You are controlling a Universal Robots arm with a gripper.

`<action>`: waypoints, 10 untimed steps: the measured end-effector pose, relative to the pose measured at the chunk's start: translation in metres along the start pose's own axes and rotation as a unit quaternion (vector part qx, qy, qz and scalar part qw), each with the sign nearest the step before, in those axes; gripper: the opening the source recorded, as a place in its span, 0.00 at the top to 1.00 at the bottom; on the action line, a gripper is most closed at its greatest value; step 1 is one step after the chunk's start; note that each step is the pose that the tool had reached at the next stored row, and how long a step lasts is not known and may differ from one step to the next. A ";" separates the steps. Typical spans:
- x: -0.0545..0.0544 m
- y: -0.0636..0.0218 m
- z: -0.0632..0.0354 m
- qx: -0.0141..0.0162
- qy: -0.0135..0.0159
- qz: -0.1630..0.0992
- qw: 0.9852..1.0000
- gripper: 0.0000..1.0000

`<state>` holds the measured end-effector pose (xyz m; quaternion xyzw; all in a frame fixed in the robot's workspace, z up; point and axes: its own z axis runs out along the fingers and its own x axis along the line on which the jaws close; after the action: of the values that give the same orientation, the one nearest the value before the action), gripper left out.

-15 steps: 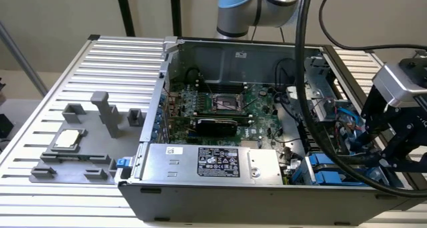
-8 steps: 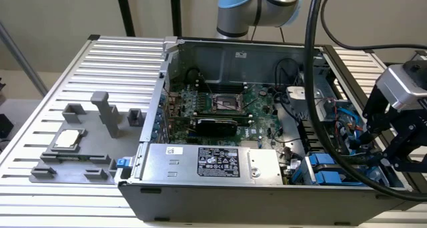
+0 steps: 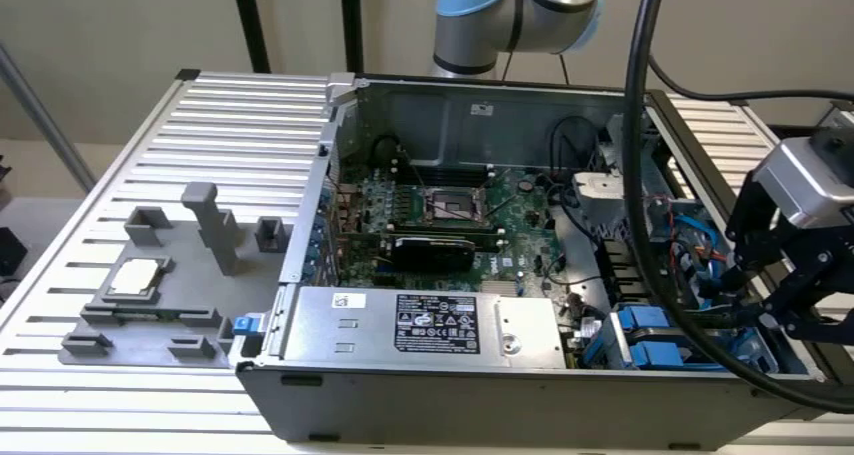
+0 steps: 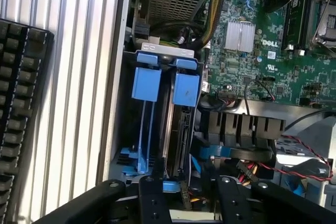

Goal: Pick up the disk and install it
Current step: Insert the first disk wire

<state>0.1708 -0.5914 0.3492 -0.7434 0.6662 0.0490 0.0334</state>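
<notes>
Wrist view: claw [image 4: 187, 186] sits at the frame edge, its two black fingers [image 4: 151, 199] spread wide and gripping nothing. The gap between them shows cables [image 4: 247, 169] and a bit of blue plastic. The disk [image 4: 181, 121] stands on edge in the drive bay [image 4: 123, 129] at the case corner. It is seen edge-on, dark body with a metal side, and its blue carrier tab [image 4: 186, 88] faces up. It is ahead of the fingertips, roughly in line with the gap, apart and not touched. Just beside it in the next slot is a second carrier [image 4: 146, 83], blue tab on top with thin blue rails below; I cannot tell if it holds a drive. The motherboard [image 4: 262, 40] lies past the bay. The ribbed bench [image 4: 79, 77] runs along the case wall, with a black keyboard [image 4: 21, 103] on it.

Exterior view: the case [image 3: 534, 405] lies open on the bench [image 3: 227, 105]. The claw [image 3: 790, 320] hangs over the case edge at the exterior view's right, with the arm [image 3: 514, 15] behind. The blue carriers [image 3: 645, 320] sit in the near corner bay, just to the exterior view's left of the claw and lower. The PSU [image 3: 414, 325] lies along the near wall and the motherboard [image 3: 441, 210] in the middle. A grey fixture [image 3: 174, 305] at the exterior view's left holds a CPU chip [image 3: 136, 277], well apart from the claw.
</notes>
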 end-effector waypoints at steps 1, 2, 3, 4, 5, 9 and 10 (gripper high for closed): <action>0.000 -0.0005 0.0001 0.000 -0.001 -0.002 1.000 1.00; 0.000 -0.0010 0.0003 0.000 -0.002 -0.004 1.000 1.00; 0.000 -0.0014 0.0005 0.000 -0.003 -0.005 1.000 1.00; 0.000 -0.0018 0.0007 0.000 -0.004 -0.007 1.000 1.00; 0.000 -0.0022 0.0011 0.001 -0.005 -0.009 1.000 1.00; 0.001 -0.0030 0.0022 0.001 -0.010 -0.015 1.000 1.00; 0.001 -0.0032 0.0022 0.001 -0.011 -0.015 1.000 1.00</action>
<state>0.1741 -0.5917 0.3469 -0.7530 0.6543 0.0558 0.0419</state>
